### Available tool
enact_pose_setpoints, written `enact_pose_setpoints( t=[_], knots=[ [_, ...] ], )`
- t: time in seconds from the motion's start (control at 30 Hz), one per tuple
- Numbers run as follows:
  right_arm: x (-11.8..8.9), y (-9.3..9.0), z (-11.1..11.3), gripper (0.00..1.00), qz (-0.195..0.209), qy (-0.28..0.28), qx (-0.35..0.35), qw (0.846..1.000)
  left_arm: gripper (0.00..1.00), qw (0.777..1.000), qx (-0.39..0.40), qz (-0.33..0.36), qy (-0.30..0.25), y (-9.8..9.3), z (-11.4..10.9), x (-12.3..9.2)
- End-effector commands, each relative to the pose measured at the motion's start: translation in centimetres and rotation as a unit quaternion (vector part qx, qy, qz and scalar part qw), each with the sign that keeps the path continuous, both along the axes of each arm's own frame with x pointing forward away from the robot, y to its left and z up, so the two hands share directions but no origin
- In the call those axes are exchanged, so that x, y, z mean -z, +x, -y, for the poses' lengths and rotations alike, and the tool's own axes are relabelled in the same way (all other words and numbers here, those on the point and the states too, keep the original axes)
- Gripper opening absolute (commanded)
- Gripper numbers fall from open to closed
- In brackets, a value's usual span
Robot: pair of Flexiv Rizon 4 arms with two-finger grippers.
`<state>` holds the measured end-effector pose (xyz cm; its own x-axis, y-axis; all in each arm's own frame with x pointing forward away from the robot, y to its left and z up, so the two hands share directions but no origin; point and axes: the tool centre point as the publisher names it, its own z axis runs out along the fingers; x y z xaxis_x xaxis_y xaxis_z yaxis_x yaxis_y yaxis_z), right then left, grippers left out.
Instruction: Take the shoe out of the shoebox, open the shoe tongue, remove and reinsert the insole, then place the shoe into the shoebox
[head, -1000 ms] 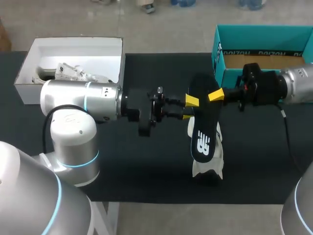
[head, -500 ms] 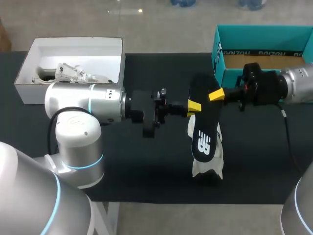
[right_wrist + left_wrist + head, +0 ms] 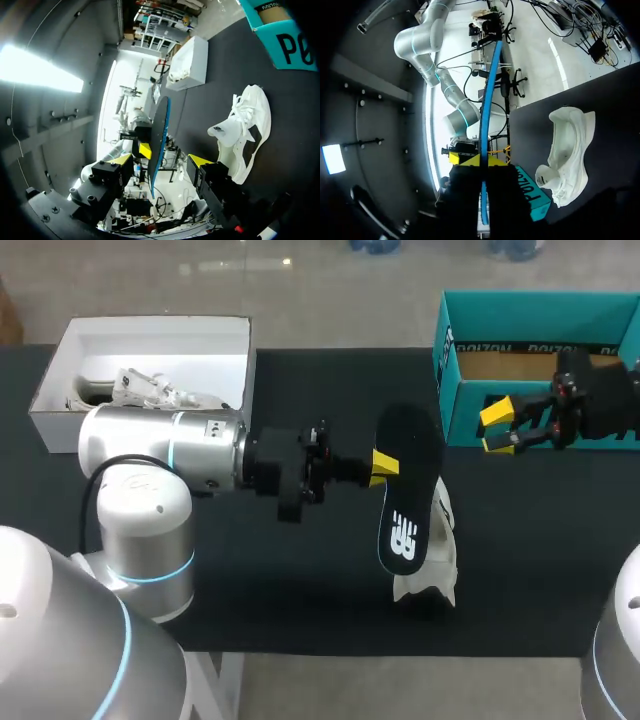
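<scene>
Two fingers of the left gripper (image 3: 385, 465) are closed on the black insole (image 3: 408, 495), which is held off the table (image 3: 280, 585) with its printed face turned up in the head view. Only one yellow tip is seen there, against the near edge of the insole; the other is hidden behind it. In the left wrist view the insole is seen edge-on as a thin blue line running out between the dark fingers, whose yellow tips are plainly seen.

The white shoe (image 3: 428, 585) is found on the table, outside both boxes, beneath the lower end of the insole. Most of it is covered by the insole in the head view, so that only its heel end and one side can be made out. It is shown whole in both wrist views, and its tongue is seen raised in the right wrist view.

The right gripper (image 3: 498, 428) is held apart from the insole, in front of the teal shoebox (image 3: 540, 312), with its fingers spread and nothing between them. The shoebox is cut off at the edge of the head view, and its floor is partly hidden by the right arm. A white box (image 3: 150, 335) is set at the far left of the table, with pale contents that cannot be identified.
</scene>
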<state>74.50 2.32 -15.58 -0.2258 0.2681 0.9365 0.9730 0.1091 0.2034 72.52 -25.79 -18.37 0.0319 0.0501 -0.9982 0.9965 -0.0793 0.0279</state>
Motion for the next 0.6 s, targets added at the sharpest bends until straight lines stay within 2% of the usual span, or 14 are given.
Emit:
enact_pose_setpoints(
  t=[0.03, 0.07, 0.6],
  knots=[
    [-5.2, -3.2, 4.4, 1.00, 0.182, -0.294, 0.029, 0.938, 0.00, 1.000, 0.003, -0.004, 0.003, -0.6, -1.5, 0.1],
    [-5.6, -3.0, 4.7, 1.00, 0.162, -0.305, 0.037, 0.938, 0.00, 1.000, 0.003, -0.005, 0.004, -0.7, -1.6, 0.2],
    [-5.6, -3.0, 4.7, 1.00, 0.162, -0.305, 0.037, 0.938, 0.00, 1.000, 0.020, -0.017, 0.013, -3.4, -1.8, 0.2]
  ],
)
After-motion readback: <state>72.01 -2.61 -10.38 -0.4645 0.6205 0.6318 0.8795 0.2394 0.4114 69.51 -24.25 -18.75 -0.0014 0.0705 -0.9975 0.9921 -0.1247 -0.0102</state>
